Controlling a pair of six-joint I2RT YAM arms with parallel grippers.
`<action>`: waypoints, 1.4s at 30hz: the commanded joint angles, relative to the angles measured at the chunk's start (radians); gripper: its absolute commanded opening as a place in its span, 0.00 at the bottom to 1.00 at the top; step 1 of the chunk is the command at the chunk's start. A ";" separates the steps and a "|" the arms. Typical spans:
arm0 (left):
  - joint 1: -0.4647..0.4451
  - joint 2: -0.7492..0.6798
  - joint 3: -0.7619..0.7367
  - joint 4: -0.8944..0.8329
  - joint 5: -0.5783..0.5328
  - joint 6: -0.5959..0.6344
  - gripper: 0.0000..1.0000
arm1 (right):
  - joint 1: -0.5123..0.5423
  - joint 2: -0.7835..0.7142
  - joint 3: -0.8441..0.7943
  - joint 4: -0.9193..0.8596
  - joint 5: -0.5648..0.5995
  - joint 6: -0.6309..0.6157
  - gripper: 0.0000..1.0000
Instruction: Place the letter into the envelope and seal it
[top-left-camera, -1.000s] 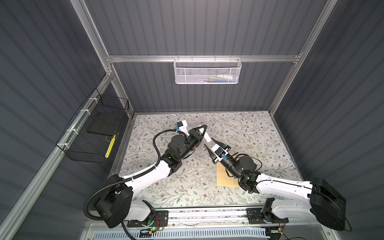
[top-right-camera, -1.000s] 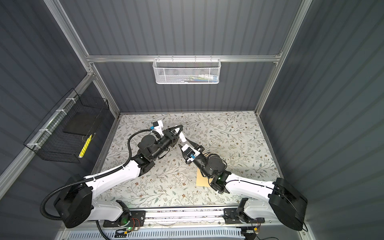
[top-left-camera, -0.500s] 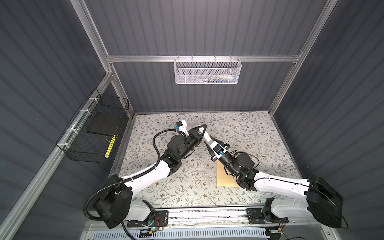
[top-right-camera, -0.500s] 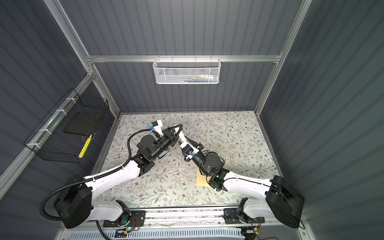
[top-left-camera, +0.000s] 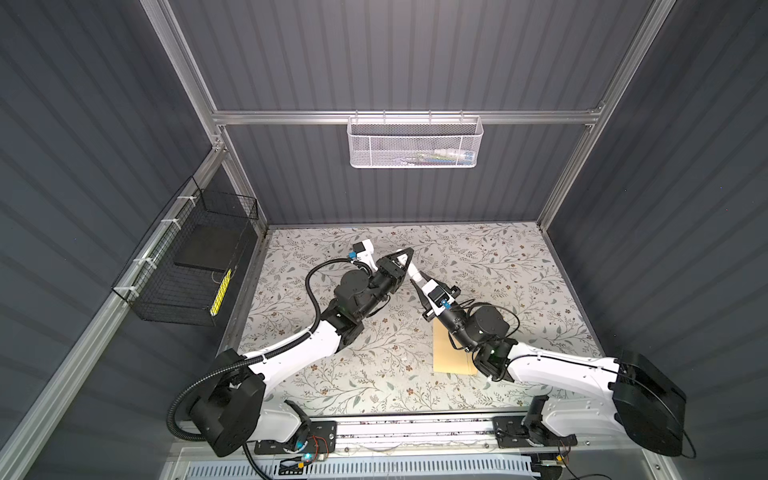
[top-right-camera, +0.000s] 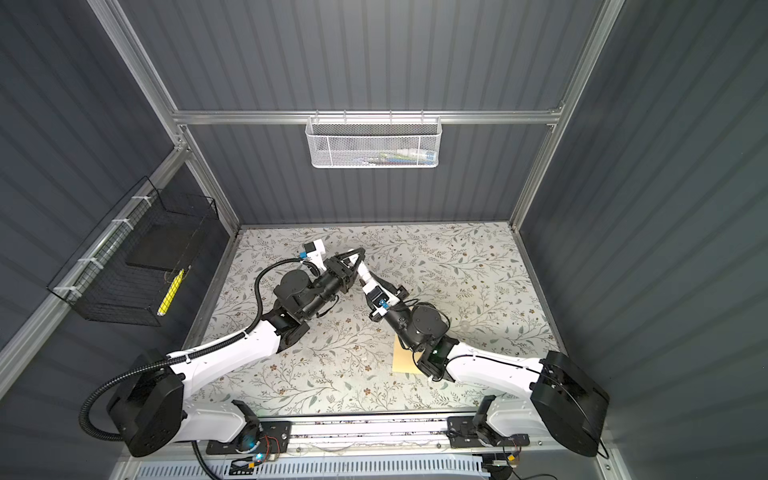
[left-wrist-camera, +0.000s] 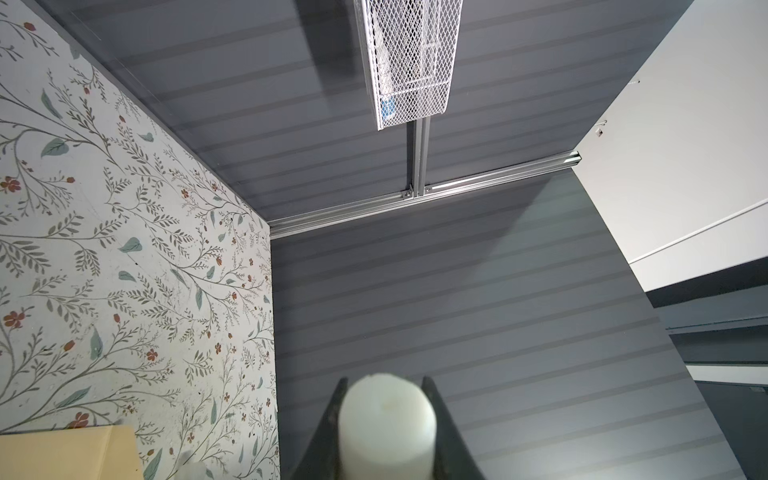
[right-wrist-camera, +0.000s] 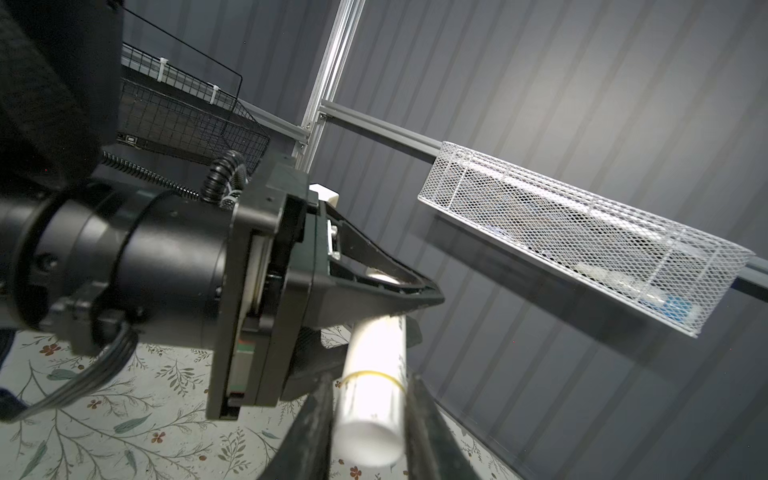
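I am looking at both claws hovering above the flowered table (top-left-camera: 519, 270). The left claw (left-wrist-camera: 386, 419) is pinching one end of the white stick (right-wrist-camera: 374, 365), the right claw's jaws are around its other end but not yet closed on it, and the tan envelope (top-left-camera: 451, 353) is lying flat on the table beneath the right arm.

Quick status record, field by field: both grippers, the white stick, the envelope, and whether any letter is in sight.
left gripper: jaws shut on one end of the white stick, held above the table
right gripper: jaws on either side of the stick's other end; firm contact not clear
envelope: tan, flat on the table, partly under the right arm
letter: not visible in any view
walls: white mesh basket on the back wall, black wire basket on the left wall
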 joint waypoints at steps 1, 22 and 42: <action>-0.001 -0.001 0.011 0.102 0.027 -0.017 0.00 | -0.005 0.000 0.029 -0.033 -0.013 0.040 0.26; -0.011 0.034 -0.007 0.215 0.024 0.002 0.00 | -0.074 -0.181 0.102 -0.337 -0.178 0.718 0.39; -0.012 0.018 0.000 0.154 0.020 0.007 0.00 | -0.074 -0.154 0.120 -0.418 -0.107 0.306 0.71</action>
